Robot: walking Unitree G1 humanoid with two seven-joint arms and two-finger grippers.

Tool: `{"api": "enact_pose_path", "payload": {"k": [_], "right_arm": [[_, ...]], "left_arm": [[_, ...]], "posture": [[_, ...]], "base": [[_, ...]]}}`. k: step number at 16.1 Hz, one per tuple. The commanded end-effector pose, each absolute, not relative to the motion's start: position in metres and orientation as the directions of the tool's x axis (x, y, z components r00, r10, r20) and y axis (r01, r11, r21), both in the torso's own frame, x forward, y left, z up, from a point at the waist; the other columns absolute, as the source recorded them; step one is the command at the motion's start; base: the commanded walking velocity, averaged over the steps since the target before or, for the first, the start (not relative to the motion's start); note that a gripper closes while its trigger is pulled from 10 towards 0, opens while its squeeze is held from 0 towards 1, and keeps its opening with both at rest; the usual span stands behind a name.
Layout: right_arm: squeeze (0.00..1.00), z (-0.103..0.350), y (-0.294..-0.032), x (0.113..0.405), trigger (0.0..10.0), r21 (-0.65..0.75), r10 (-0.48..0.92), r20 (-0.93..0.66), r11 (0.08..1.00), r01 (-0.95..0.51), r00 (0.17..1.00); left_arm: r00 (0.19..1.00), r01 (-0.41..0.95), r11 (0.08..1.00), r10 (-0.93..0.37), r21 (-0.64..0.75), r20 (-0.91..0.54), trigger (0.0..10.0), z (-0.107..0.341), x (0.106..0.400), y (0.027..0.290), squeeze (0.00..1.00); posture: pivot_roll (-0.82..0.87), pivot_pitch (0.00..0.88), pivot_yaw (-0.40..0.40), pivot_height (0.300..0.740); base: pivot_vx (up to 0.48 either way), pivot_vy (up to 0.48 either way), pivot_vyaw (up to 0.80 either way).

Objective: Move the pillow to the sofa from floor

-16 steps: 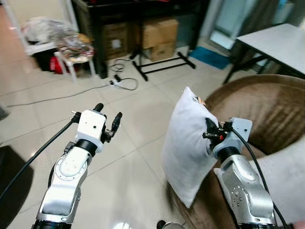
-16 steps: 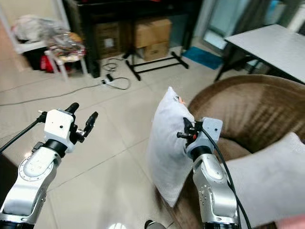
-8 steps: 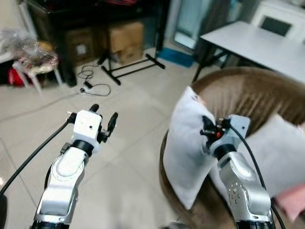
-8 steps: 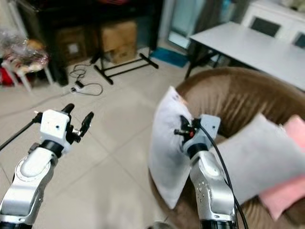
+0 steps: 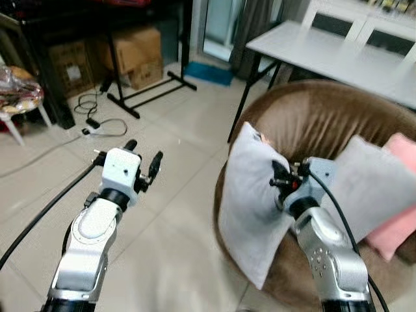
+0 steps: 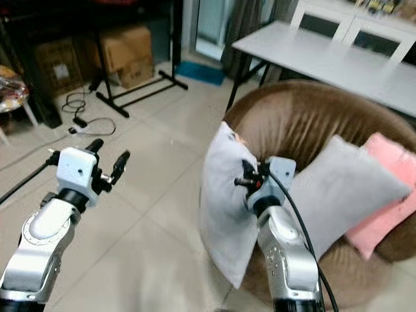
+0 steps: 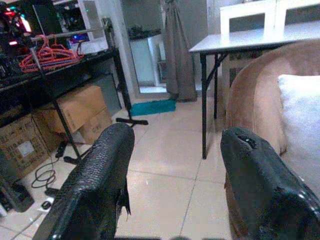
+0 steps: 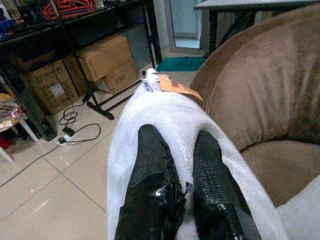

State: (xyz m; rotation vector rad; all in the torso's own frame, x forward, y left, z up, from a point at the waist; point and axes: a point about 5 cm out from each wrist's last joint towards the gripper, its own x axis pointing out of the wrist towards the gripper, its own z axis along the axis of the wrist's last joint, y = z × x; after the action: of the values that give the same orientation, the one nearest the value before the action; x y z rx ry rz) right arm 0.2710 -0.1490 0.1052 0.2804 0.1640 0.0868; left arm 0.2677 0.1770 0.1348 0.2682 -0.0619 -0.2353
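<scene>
Beyond our upright pillow point(image 5: 250, 201), pinched in the right claw point(image 8: 182, 165), lies the sofa point(image 5: 325, 123); left claw point(image 5: 144, 158) wide, idle.

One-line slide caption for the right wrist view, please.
Right gripper pinches the white pillow beside the brown sofa.

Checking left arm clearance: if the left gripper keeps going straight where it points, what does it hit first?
Nothing close. The left gripper, open, aims over bare floor toward the table leg and the sofa's edge. The leg looks likeliest, but depth is unclear.
</scene>
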Motion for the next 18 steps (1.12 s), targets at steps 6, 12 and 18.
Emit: {"api": "enact_pose_path", "payload": {"k": [6, 12, 18], "right_arm": [[0.0, 0.1151, -0.1542, 0.2735, 10.0, 0.266, 0.091, -0.101, 0.962, -0.061, 0.991], [0.0, 0.1122, -0.1529, 0.2758, 10.0, 0.241, 0.1, -0.115, 0.968, -0.07, 0.988], [0.0, 0.1134, -0.1499, 0.2787, 10.0, 0.229, 0.127, -0.109, 0.968, -0.1, 0.986]], "left_arm": [[0.966, 0.238, 0.93, -0.256, 0.281, 0.03, 10.0, 0.1361, 0.2666, 0.1738, 0.0], [0.972, 0.223, 0.938, -0.236, 0.265, 0.015, 10.0, 0.1334, 0.2688, 0.1743, 0.0], [0.972, 0.22, 0.941, -0.233, 0.256, 0.021, 10.0, 0.1345, 0.2683, 0.1747, 0.0]], "posture": [[0.05, 0.0, -0.055, 0.74], [0.05, 0.0, -0.056, 0.74], [0.05, 0.0, -0.064, 0.74]], "base": [[0.0, 0.363, 0.0], [0.0, 0.0, 0.0], [0.232, 0.0, 0.0]]}}
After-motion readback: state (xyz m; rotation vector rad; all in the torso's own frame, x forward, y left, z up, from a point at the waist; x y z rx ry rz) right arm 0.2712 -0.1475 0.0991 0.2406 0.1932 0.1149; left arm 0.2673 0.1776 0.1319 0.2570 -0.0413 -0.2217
